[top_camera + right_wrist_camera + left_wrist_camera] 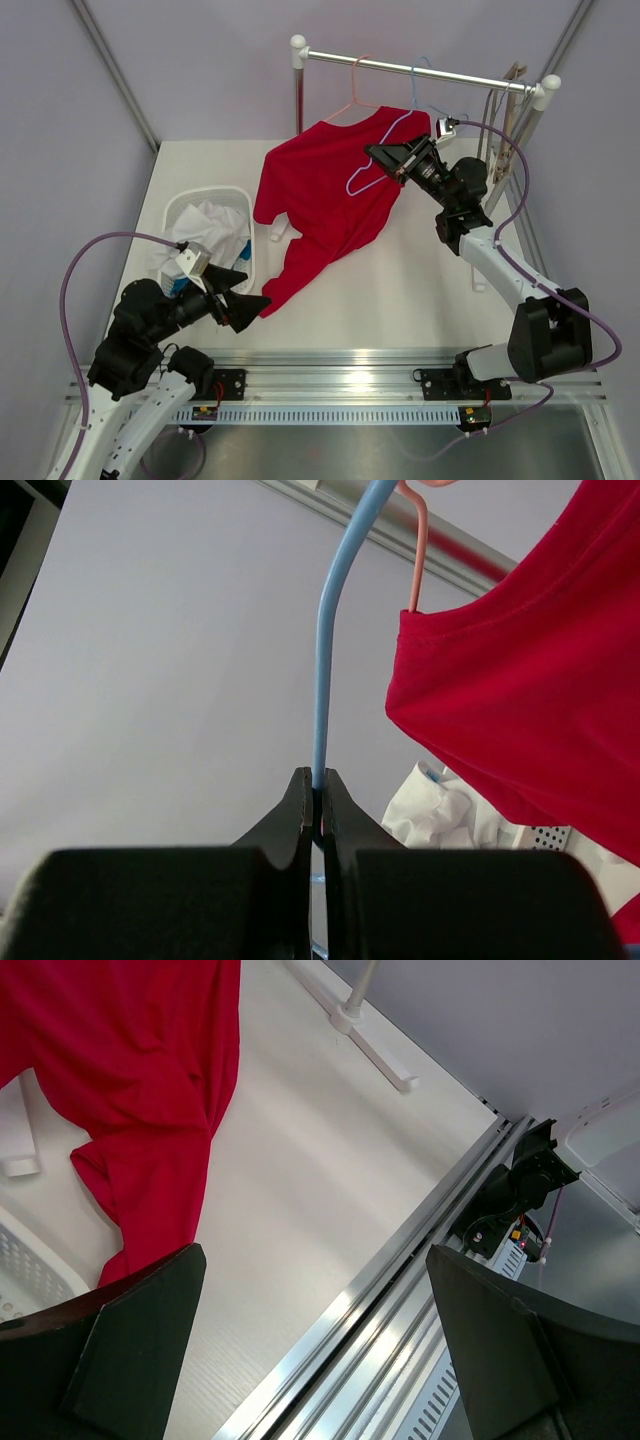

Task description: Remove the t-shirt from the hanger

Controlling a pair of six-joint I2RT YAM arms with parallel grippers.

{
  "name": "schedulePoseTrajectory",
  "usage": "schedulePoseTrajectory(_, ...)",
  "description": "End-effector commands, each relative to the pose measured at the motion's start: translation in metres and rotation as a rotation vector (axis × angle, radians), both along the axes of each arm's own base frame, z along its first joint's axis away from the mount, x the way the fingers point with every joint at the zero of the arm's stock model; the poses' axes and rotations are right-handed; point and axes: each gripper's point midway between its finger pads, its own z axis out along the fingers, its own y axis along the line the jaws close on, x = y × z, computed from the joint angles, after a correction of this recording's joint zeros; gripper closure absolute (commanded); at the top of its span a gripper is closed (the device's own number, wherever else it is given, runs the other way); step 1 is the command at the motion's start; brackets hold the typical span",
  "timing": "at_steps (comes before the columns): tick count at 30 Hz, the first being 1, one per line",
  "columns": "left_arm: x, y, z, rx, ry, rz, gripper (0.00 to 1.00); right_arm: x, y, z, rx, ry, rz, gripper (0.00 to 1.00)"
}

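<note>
The red t-shirt (320, 190) hangs from a pink hanger (355, 90) on the rail (460, 76), its lower part trailing down onto the table. A light blue hanger (356, 180) lies across the front of the shirt. My right gripper (372, 152) is shut on the blue hanger's wire (325, 650), pinched at the fingertips (316, 778); the shirt (530, 680) and the pink hanger (418, 550) are just to its left. My left gripper (255, 303) is open and empty beside the shirt's lowest hem (130, 1070); between its jaws (315, 1350) only table and the near aluminium rail show.
A white basket (205, 195) holding white clothes stands at the left, beside the left arm. Wooden hangers (510, 100) hang at the rail's right end. The aluminium rail along the near edge (400, 1290) crosses the left wrist view.
</note>
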Motion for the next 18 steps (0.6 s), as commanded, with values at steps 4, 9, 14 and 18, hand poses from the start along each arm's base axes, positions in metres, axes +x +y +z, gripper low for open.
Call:
schedulePoseTrajectory(4,-0.002,-0.002,0.011,-0.020,-0.058,-0.019,0.01,-0.015,-0.007,0.010,0.009,-0.031,-0.003,0.63)
schedulePoseTrajectory(9,0.001,0.000,0.011,-0.019,-0.059,0.002,0.01,-0.026,-0.012,0.008,-0.066,-0.041,-0.053,0.22)
schedulePoseTrajectory(14,0.005,0.002,0.014,-0.019,-0.062,0.025,0.01,-0.050,-0.011,0.003,-0.211,-0.057,-0.121,0.06)
schedulePoseTrajectory(18,0.007,0.003,0.017,-0.020,-0.059,0.038,0.01,-0.060,-0.021,-0.019,-0.326,-0.018,-0.215,0.02)
